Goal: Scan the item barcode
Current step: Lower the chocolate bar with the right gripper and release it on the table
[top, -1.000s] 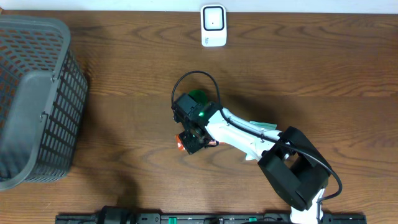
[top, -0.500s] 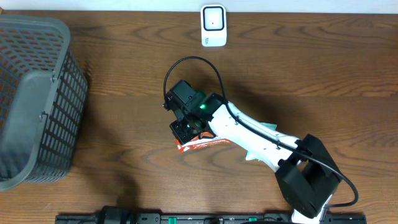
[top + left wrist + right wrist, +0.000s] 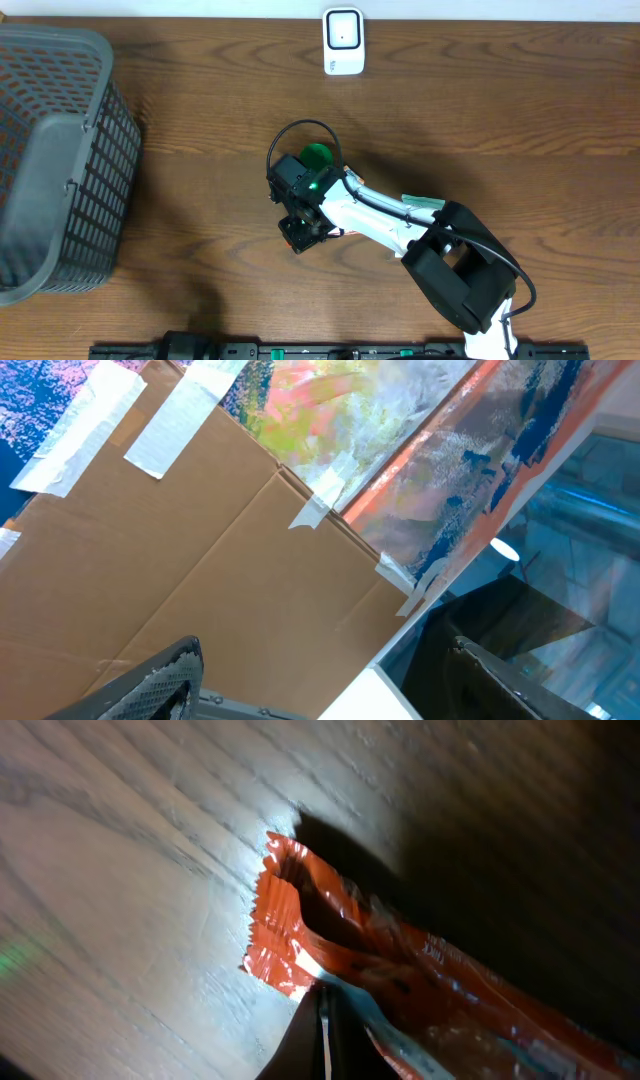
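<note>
The orange packet [image 3: 400, 970] is pinched at its edge by the right end effector [image 3: 322, 1012], which has barely moved. The scanner [image 3: 342, 41] at top centre is judged still unreached. The left end effector [image 3: 325, 675] is spread and empty.

Gray mesh basket [image 3: 55, 150] is sitting at the left of the wooden table [image 3: 500, 110]. Taped cardboard [image 3: 180, 560] is lying against a paint-smeared panel [image 3: 400, 420].

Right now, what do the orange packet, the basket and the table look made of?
The packet: thin plastic film or foil laminate, glossy; crinkles, glints, serrated end. The basket: likely moulded plastic, matte grey; even lattice walls. The table: wood or wood-look laminate, satin brown; visible grain.
</note>
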Controlling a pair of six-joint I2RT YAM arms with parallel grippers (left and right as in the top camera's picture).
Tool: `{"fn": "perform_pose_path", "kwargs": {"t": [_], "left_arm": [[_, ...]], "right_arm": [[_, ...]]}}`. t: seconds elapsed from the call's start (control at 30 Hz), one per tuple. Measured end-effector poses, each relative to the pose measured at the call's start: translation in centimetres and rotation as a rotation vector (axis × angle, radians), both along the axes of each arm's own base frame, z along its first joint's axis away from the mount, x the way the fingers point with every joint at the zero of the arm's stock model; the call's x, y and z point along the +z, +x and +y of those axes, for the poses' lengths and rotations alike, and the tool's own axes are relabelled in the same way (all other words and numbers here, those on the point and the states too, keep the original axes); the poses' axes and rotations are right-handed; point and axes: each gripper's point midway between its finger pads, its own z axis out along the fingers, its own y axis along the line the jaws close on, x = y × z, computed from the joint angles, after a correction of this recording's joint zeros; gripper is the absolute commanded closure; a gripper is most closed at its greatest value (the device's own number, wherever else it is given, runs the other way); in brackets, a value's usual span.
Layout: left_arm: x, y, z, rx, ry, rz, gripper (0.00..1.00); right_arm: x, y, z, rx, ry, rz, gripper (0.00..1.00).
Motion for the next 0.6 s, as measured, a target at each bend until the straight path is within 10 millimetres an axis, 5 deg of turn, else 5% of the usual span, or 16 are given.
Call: {"fn": "perform_pose_path", "kwargs": {"t": [0.13, 0.23, 0.4, 0.47, 0.5, 0.57, 0.6], "left_arm": [[0.0, 0.0, 0.0, 0.000, 0.000, 0.000, 0.22], [0.0, 0.0, 0.0, 0.000, 0.000, 0.000, 0.22], [0.0, 0.0, 0.0, 0.000, 0.000, 0.000, 0.22], [0.0, 0.0, 0.0, 0.000, 0.000, 0.000, 0.22], [0.0, 0.0, 0.0, 0.000, 0.000, 0.000, 0.22], [0.0, 0.0, 0.0, 0.000, 0.000, 0.000, 0.22], [0.0, 0.0, 0.0, 0.000, 0.000, 0.000, 0.22]], "right_arm": [[1.0, 0.1, 0.0, 0.003, -0.008, 0.000, 0.99], [3.7, 1.0, 0.7, 0.007, 0.033, -0.054, 0.98], [10.3, 2.6, 0.9, -0.003, 0.108, -0.205, 0.51], [11.9, 2.8, 0.2, -0.004, 0.105, -0.246, 0.47], [12.3, 2.8, -0.2, -0.002, 0.094, -0.257, 0.53], [12.2, 3.0, -1.1, 0.007, 0.054, -0.274, 0.92], [11.8, 3.2, -1.7, 0.002, 0.027, -0.277, 0.99]]}}
